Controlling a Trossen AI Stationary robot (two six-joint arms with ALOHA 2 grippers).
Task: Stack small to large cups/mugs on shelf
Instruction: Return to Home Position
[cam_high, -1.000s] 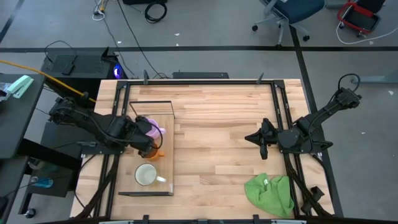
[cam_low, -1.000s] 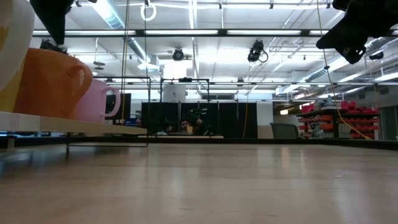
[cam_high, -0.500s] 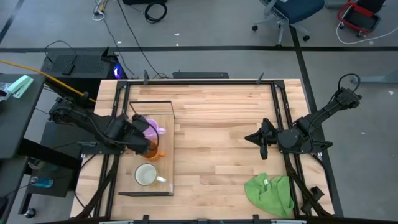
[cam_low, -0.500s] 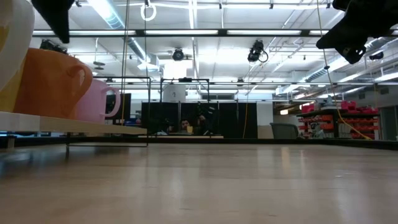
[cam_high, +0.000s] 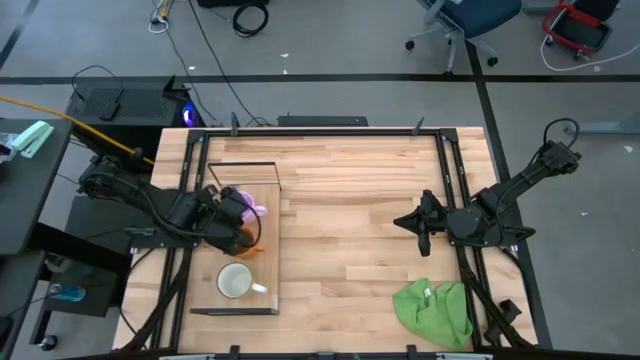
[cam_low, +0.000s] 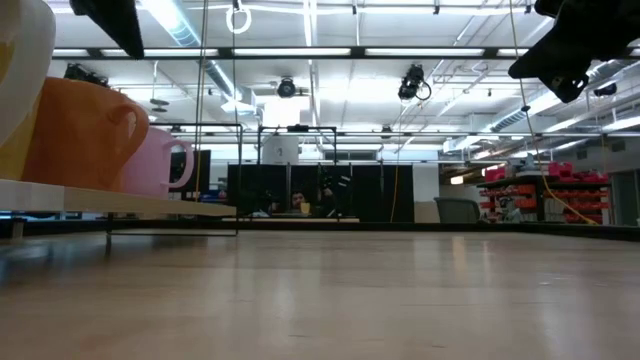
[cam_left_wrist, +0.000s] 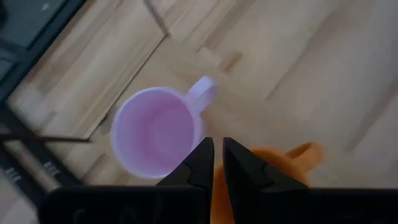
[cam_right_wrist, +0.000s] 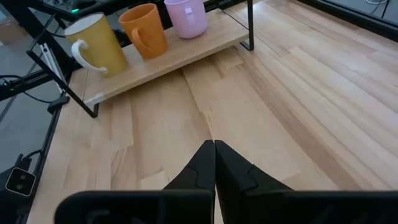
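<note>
Three mugs stand in a row on the shelf at the table's left. The light purple mug is farthest back, the orange mug is in the middle, and the white mug is nearest. Each rests on its base. My left gripper hangs above the gap between the purple and orange mugs. It slants downward with its fingers drawn together to a thin slit, and nothing is between them. In the low view it is well above the orange mug's rim. My right gripper waits shut over the table's right half.
A green cloth lies bunched at the near right corner. Thin black wire frames rise at the shelf's ends. Bare wooden tabletop stretches between the shelf and the right arm.
My left gripper has tipped and swung a little above the mugs, from over the orange mug toward the purple one. In the low view its tip has gone higher off the orange mug's rim. The three mugs have stayed put.
</note>
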